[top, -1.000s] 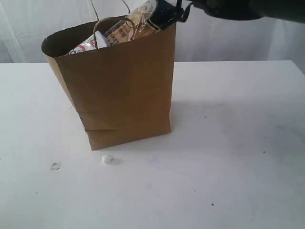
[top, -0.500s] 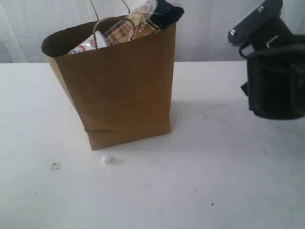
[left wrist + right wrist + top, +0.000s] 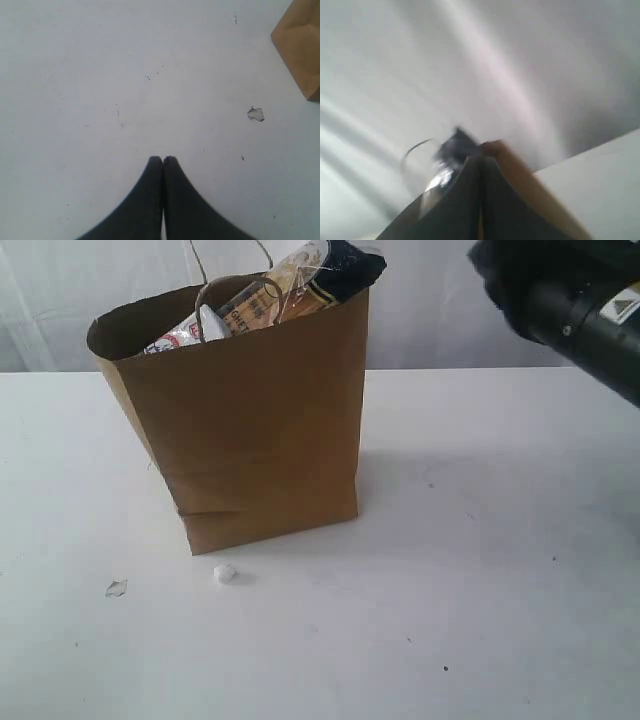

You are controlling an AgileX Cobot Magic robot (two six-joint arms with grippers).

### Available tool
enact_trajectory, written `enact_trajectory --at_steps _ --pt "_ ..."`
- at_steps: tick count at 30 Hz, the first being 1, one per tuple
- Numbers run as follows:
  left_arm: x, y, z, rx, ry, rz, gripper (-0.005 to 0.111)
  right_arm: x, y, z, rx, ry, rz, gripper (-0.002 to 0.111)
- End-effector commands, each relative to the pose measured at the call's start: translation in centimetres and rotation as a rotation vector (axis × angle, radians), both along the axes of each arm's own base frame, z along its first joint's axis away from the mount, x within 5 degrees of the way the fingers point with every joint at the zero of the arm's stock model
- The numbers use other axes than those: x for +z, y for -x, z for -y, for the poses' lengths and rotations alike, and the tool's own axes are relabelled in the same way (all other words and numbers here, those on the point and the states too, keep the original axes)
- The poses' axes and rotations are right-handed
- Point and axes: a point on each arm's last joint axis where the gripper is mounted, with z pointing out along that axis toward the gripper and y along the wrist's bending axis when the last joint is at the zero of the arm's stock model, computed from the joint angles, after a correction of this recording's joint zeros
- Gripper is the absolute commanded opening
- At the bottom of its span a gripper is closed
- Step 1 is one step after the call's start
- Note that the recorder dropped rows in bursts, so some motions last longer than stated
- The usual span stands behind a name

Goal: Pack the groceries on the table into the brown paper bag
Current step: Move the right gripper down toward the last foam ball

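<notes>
1. The brown paper bag (image 3: 255, 430) stands upright on the white tabletop (image 3: 480, 600), left of the middle in the exterior view. Its mouth is open and its twisted paper handles (image 3: 232, 282) rise above the rim.
2. The spaghetti packet (image 3: 318, 272) leans out at the bag's right top corner, with its dark blue end poking well above the rim across that side of the mouth.
3. Beside the packet and lower, a white printed pack (image 3: 180, 337) just shows over the rim. What lies deeper in the bag is hidden.
4. In front of the bag, a small white lump (image 3: 225, 573) lies on the tabletop near the bag's front left corner. A clear scrap (image 3: 116, 588) lies farther left. Both are apart from the bag.
5. The black right arm (image 3: 575, 300) comes in at the top right of the exterior view, above the tabletop and well apart from the bag.
6. The right wrist view is blurred. The right gripper (image 3: 480, 162) has its jaws pressed together with nothing between them. Beyond them are the bag's brown edge and the packet's dark blue end.
7. The left gripper (image 3: 163, 161) hangs over bare tabletop, jaws together and empty. The clear scrap is near, and the bag's corner sits at the edge of that view, well apart.
</notes>
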Motion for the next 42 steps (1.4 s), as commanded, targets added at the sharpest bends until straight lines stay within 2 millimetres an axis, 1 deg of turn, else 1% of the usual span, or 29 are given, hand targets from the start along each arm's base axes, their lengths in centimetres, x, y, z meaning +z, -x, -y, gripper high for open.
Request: enact_trajectory --at_steps 1,2,4,7,10,13,15,17,20,21,22,24,25,26,27,28,29,30,31,32,33,35,37,39,42 --pt "-0.7 0.1 0.1 -0.004 0.013 -0.036 0.0 -1.1 1.4 -1.4 0.36 0.081 -0.094 0.0" --pt "-0.7 0.1 0.1 -0.004 0.013 -0.036 0.0 -1.7 1.7 -1.7 0.42 0.134 -0.136 0.0" --pt "-0.7 0.1 0.1 -0.004 0.013 -0.036 0.0 -2.5 2.2 -1.9 0.483 0.243 -0.171 0.0" --pt "-0.7 0.1 0.1 -0.004 0.013 -0.036 0.0 -3.2 2.8 -2.4 0.583 0.292 -0.225 0.0" --pt "-0.7 0.1 0.1 -0.004 0.013 -0.036 0.0 -3.2 3.3 -3.6 0.66 0.327 -0.222 0.0" --pt "-0.6 0.1 0.1 -0.004 0.011 -0.034 0.0 -3.1 3.1 -5.1 0.67 0.421 -0.191 0.0" --pt "-0.6 0.1 0.1 -0.004 0.011 -0.034 0.0 -2.9 2.4 -5.3 0.607 0.502 -0.154 0.0" --pt "-0.6 0.1 0.1 -0.004 0.011 -0.034 0.0 -2.9 1.5 -4.6 0.49 0.607 -0.102 0.0" --pt "-0.6 0.1 0.1 -0.004 0.011 -0.034 0.0 -3.1 0.0 -2.5 0.228 0.769 -0.074 0.0" --pt "-0.6 0.1 0.1 -0.004 0.011 -0.034 0.0 -3.4 -0.2 -2.0 0.183 0.854 -0.061 0.0" --pt "-0.6 0.1 0.1 -0.004 0.011 -0.034 0.0 -3.8 -0.5 -1.3 0.126 0.976 -0.044 0.0" --pt "-0.6 0.1 0.1 -0.004 0.011 -0.034 0.0 -5.3 -1.1 0.3 0.0 1.262 -0.058 0.0" --pt "-0.6 0.1 0.1 -0.004 0.011 -0.034 0.0 -6.4 -1.5 1.5 -0.087 1.442 -0.1 0.0" --pt "-0.6 0.1 0.1 -0.004 0.011 -0.034 0.0 -7.7 -2.0 2.7 -0.164 1.594 -0.196 0.0" --pt "-0.6 0.1 0.1 -0.004 0.011 -0.034 0.0 -8.8 -2.2 4.0 -0.199 1.709 -0.325 0.0" --pt "-0.6 0.1 0.1 -0.004 0.011 -0.034 0.0 -9.7 -2.1 4.7 -0.189 1.755 -0.462 0.0" --pt "-0.6 0.1 0.1 -0.004 0.011 -0.034 0.0 -10.5 -1.7 5.0 -0.13 1.774 -0.611 0.0" --pt "-0.6 0.1 0.1 -0.004 0.011 -0.034 0.0 -11.1 -1.1 4.9 -0.032 1.737 -0.726 0.0" --pt "-0.6 0.1 0.1 -0.004 0.011 -0.034 0.0 -11.4 -0.7 4.3 0.083 1.709 -0.774 0.0" --pt "-0.6 0.1 0.1 -0.004 0.011 -0.034 0.0 -11.6 -0.1 3.5 0.206 1.636 -0.808 0.0" --pt "-0.6 0.1 0.1 -0.004 0.011 -0.034 0.0 -11.5 0.4 2.5 0.314 1.551 -0.807 0.0" --pt "-0.6 0.1 0.1 -0.004 0.011 -0.034 0.0 -11.0 1.1 0.4 0.442 1.418 -0.751 0.0" --pt "-0.6 0.1 0.1 -0.004 0.011 -0.034 0.0 -10.2 1.7 -1.8 0.519 1.335 -0.677 0.0" --pt "-0.6 0.1 0.1 -0.004 0.011 -0.034 0.0 -9.5 2.2 -4.1 0.569 1.315 -0.583 0.0" --pt "-0.6 0.1 0.1 -0.004 0.011 -0.034 0.0 -9.1 2.7 -7.7 0.641 1.298 -0.456 0.0"
